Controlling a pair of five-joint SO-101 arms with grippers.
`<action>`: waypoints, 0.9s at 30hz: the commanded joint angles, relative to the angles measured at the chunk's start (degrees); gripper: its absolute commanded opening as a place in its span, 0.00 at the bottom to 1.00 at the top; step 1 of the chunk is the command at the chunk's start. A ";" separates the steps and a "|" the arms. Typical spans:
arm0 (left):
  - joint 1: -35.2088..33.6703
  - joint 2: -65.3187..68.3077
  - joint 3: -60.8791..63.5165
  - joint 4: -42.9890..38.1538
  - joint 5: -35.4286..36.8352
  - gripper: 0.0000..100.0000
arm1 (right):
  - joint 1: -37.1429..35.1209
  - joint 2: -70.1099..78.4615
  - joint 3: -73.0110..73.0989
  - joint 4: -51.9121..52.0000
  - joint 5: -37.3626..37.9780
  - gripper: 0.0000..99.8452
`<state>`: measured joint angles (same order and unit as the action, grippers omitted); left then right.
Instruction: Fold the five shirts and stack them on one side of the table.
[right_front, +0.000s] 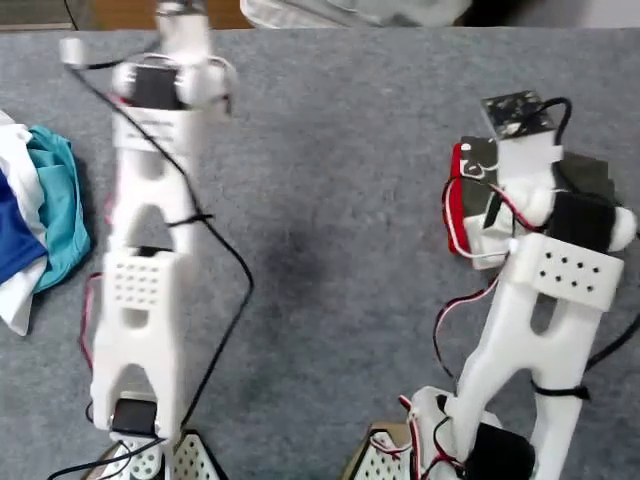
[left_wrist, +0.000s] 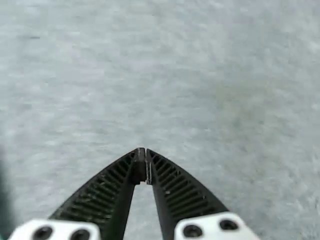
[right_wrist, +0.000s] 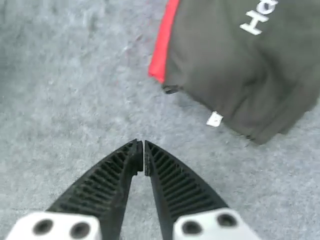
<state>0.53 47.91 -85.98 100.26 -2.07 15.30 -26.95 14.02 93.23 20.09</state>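
Note:
A folded dark shirt (right_wrist: 235, 65) with a red edge (right_wrist: 162, 45) and white lettering lies on the grey felt table (right_wrist: 60, 75). My right gripper (right_wrist: 141, 156) is shut and holds nothing, hovering just short of that shirt's corner. In the high view the same dark shirt (right_front: 590, 172) sits at the right, mostly hidden under the right arm. A loose heap of white, teal and blue shirts (right_front: 45, 215) lies at the table's left edge. My left gripper (left_wrist: 141, 165) is shut over bare felt, stretched toward the far side of the table.
A pale garment (right_front: 350, 12) lies past the table's far edge. Black and red cables hang along both arms. Both arm bases stand at the near edge. Open felt (right_front: 330, 220) spreads between the arms.

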 joint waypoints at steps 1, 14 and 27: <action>-7.30 -15.78 15.30 0.97 -0.62 0.02 | -1.45 -1.71 6.46 -5.10 0.53 0.01; -40.00 -59.82 76.40 -20.92 -14.51 0.02 | -5.85 -2.07 44.79 -42.20 17.23 0.01; -56.88 -53.76 99.34 -59.78 -15.65 0.18 | -9.89 -1.71 55.52 -55.74 17.14 0.01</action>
<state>-54.68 -8.09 11.08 49.89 -18.68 6.24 -27.12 69.41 38.64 36.62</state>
